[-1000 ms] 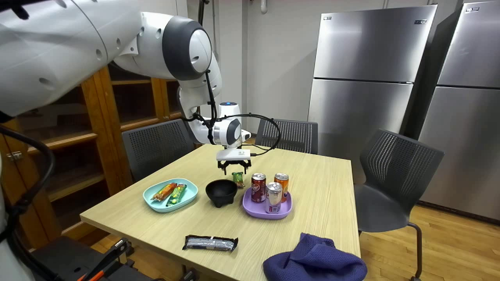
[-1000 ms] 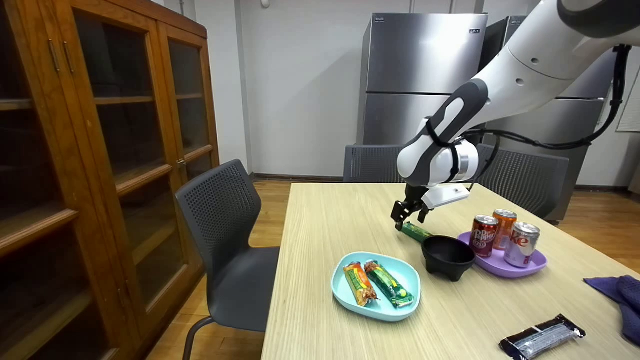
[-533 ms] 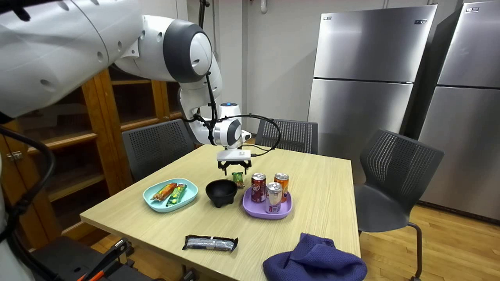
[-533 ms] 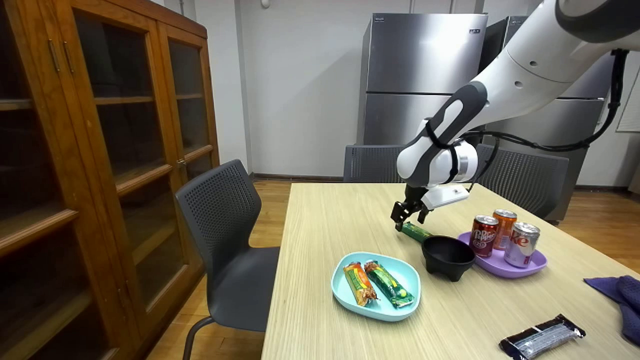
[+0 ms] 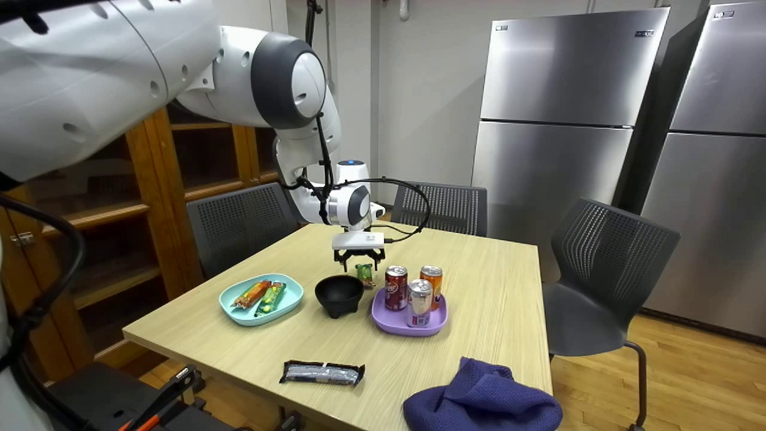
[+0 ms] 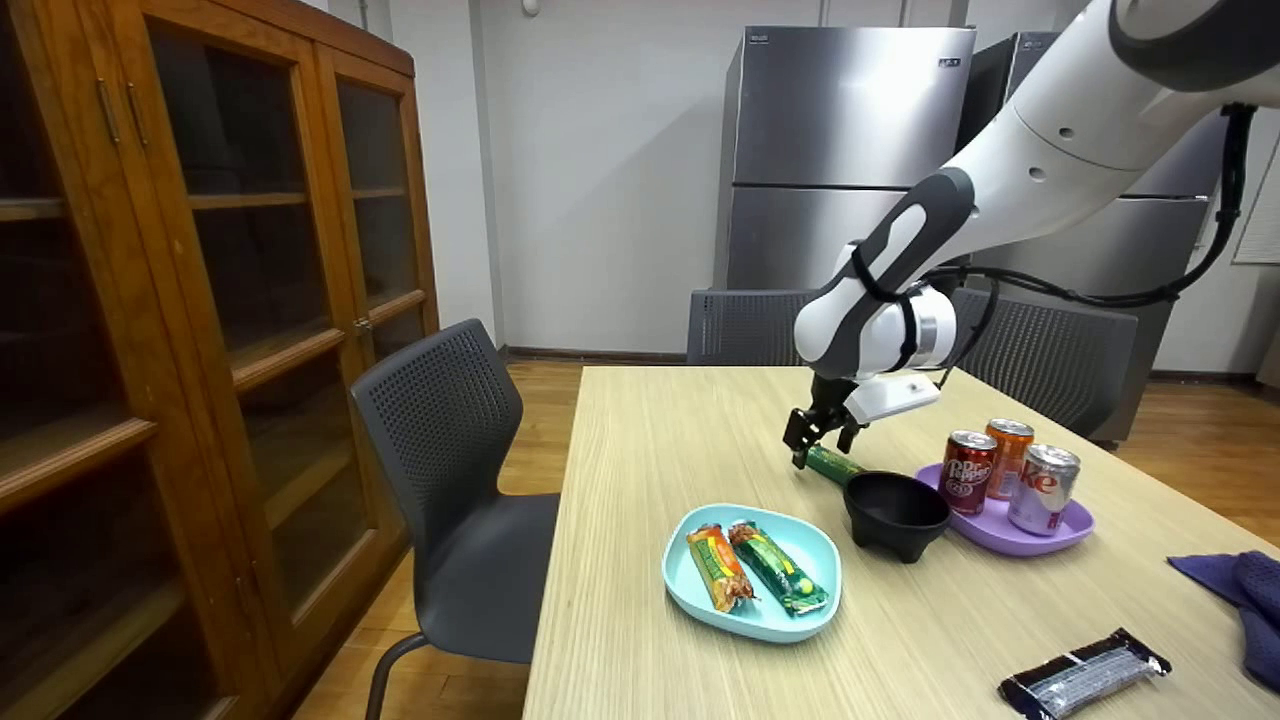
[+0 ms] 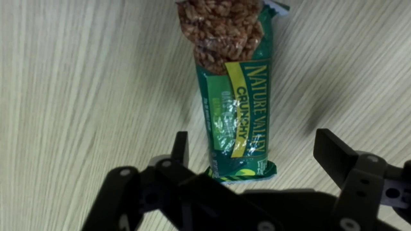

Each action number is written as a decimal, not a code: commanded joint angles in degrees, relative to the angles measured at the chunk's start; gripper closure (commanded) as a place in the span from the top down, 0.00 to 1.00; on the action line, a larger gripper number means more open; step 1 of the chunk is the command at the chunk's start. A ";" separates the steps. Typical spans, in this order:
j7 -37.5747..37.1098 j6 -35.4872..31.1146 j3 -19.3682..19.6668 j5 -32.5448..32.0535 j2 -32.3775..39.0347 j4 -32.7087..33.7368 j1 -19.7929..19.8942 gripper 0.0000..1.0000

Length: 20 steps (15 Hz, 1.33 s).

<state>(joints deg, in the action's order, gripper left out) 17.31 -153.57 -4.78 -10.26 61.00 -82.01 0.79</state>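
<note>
Abv grn bar [image 7: 239, 109]: spread gripper [image 7: 252, 139]

Gaps beside bar [image 7: 237, 102], bowl [image 6: 896, 515] near

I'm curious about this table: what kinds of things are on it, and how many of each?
Wrapped granola bars: 3
Black-and-silver packet: 1
Soda cans: 3
Plates: 2
Black footed bowl: 1
Navy cloth: 1
Total: 11
</note>
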 commanded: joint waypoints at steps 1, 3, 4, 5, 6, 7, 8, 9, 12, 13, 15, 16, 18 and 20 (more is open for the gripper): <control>1.38 1.49 -0.62 0.60 -0.13 0.68 0.72 0.74; 1.30 1.17 -0.53 0.51 -0.55 0.26 0.70 0.58; 1.21 0.95 -0.42 0.42 -0.92 -0.16 0.63 0.49; 1.17 0.79 -0.35 0.34 -1.17 -0.45 0.56 0.42; 1.07 0.59 -0.27 0.26 -1.50 -0.79 0.47 0.35; 0.96 0.38 -0.19 0.20 -1.83 -1.09 0.37 0.27; 0.81 0.01 -0.11 0.09 -2.42 -1.62 0.20 0.18; 0.53 -0.29 0.12 -0.09 -3.09 -2.13 -0.10 0.17; -0.05 -1.03 0.31 -0.35 -5.49 -3.90 -0.83 0.17; -0.51 -1.09 0.60 -0.50 -6.35 -4.44 -1.37 0.17; -1.29 -1.37 0.93 -0.89 -8.66 -6.19 -2.73 0.17; -1.88 -1.70 1.21 -1.12 -9.89 -7.31 -3.57 0.17; -2.54 -2.14 1.28 -1.38 -12.40 -9.83 -5.12 0.17; -3.93 -2.13 1.56 -1.65 -15.02 -12.63 -7.32 0.17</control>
<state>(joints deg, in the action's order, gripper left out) 16.62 -154.77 -4.51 -10.52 52.17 -87.46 -3.48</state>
